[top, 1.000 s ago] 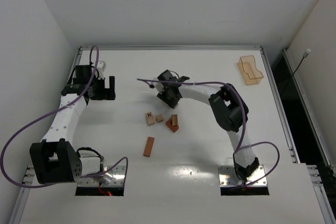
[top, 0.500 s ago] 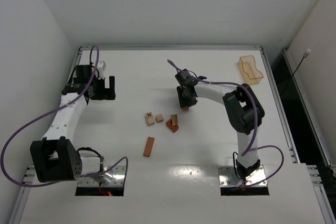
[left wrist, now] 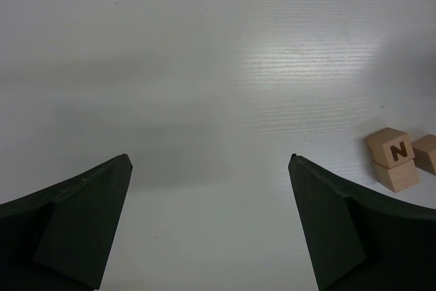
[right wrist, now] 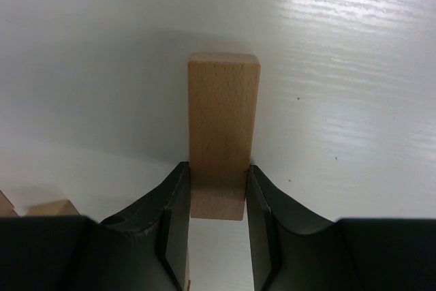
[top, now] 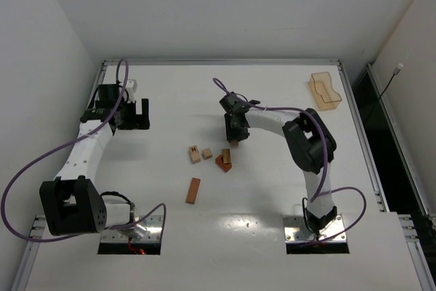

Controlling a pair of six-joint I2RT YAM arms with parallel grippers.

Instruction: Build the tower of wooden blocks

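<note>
My right gripper [top: 234,134] is shut on a light tan wooden bar [right wrist: 221,127], whose tip shows below the fingers in the top view [top: 234,144]. It hangs just behind the loose blocks. Those are a tan stacked pair marked N [top: 195,153], a small tan cube [top: 206,153], a reddish block with a tan piece on it [top: 223,160] and a reddish-orange bar [top: 193,190]. My left gripper [top: 136,115] is open and empty at the far left. In its wrist view the gripper [left wrist: 209,161] faces bare table, with the N pair [left wrist: 393,158] at the right edge.
A translucent orange plastic tray [top: 325,91] stands at the back right. The table's raised rim [top: 218,62] runs along the far edge. The right arm's purple cable [top: 272,108] arches over its forearm.
My right gripper swung right away from the block group, then came back a little left, with the tan bar in its jaws. The left arm has not moved.
</note>
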